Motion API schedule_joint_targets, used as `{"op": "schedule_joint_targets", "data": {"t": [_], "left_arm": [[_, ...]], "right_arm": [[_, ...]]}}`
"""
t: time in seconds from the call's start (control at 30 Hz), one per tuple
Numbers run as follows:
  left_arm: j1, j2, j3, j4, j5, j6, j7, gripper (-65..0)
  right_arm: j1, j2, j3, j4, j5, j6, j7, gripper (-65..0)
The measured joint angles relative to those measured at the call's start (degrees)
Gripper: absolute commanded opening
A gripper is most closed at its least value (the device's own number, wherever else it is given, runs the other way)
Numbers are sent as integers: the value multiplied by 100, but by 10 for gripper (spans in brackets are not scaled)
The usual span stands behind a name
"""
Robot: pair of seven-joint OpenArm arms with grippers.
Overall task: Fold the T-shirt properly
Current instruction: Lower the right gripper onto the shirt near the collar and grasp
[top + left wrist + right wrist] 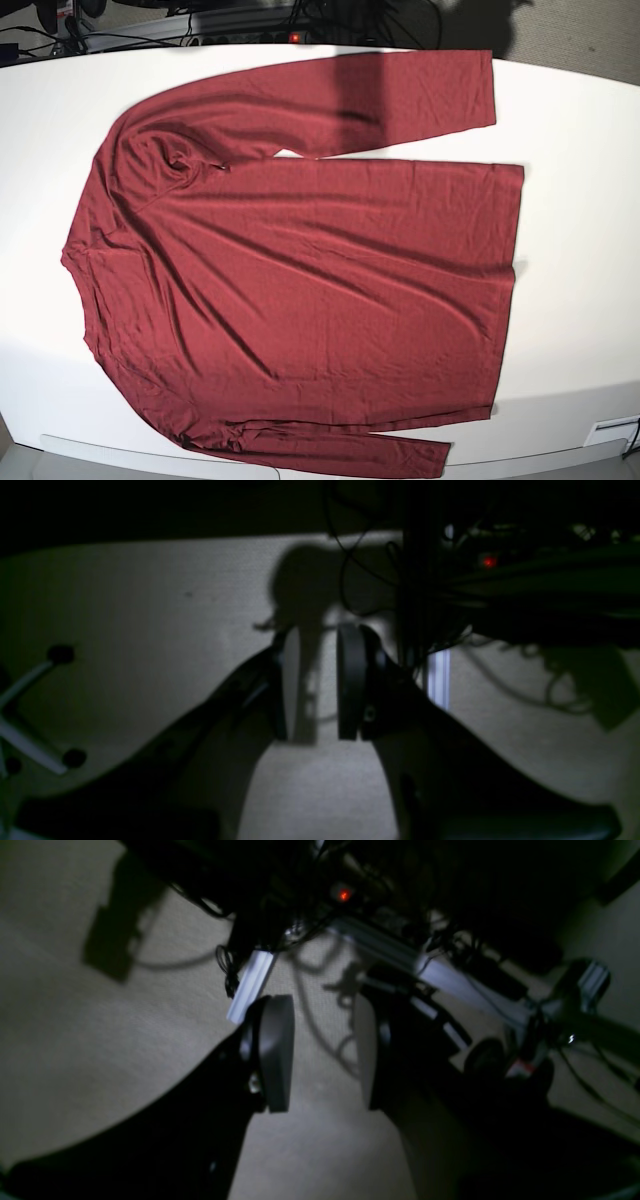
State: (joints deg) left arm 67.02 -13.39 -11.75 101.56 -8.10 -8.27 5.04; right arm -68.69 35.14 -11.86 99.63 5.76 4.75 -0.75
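The maroon long-sleeved T-shirt (pixel 300 270) lies spread flat on the white table (pixel 580 250) in the base view, collar to the left, hem to the right. One sleeve runs along the far edge, the other along the near edge. Neither arm shows in the base view. My left gripper (pixel 317 680) is open and empty, hanging over a beige carpeted floor in the left wrist view. My right gripper (pixel 325 1050) is open and empty over the same floor in the right wrist view. The shirt shows in neither wrist view.
Cables and a power strip with a red light (pixel 295 37) lie behind the table's far edge. Aluminium frame legs (pixel 250 982), cables and a caster wheel (pixel 482 1055) stand on the floor under the table. Chair legs (pixel 35 730) show at the left wrist view's left.
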Motion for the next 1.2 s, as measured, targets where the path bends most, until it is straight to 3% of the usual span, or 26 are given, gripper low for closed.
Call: {"op": "schedule_joint_targets", "data": {"t": [0.13, 0.33, 0.5, 0.67, 1.0, 1.1, 1.2], "left_arm": [[262, -11, -74, 831, 4, 24, -11, -513], [361, -9, -81, 1899, 7, -24, 348, -513], [345, -11, -81, 2452, 22, -22, 428, -513], [157, -11, -79, 2684, 26, -22, 415, -513], [-192, -9, -85, 2697, 28, -2, 402, -512], [-507, -4, -85, 2697, 24, -22, 402, -512], [-769, 94, -85, 2697, 26, -13, 448, -512]], "right_arm": [[-42, 63, 168, 520, -437, 15, -22, -434], [-55, 350, 321, 1259, -442, -15, -33, -434], [111, 352, 505, 1797, -748, -118, -35, -434], [688, 350, 584, 2079, -732, -437, -50, -434], [1095, 229, 577, 2155, -715, -549, -44, -434], [1344, -13, 577, 2155, -715, -671, -46, -434], [1569, -389, 584, 2155, -1250, -772, -55, -434]]}}
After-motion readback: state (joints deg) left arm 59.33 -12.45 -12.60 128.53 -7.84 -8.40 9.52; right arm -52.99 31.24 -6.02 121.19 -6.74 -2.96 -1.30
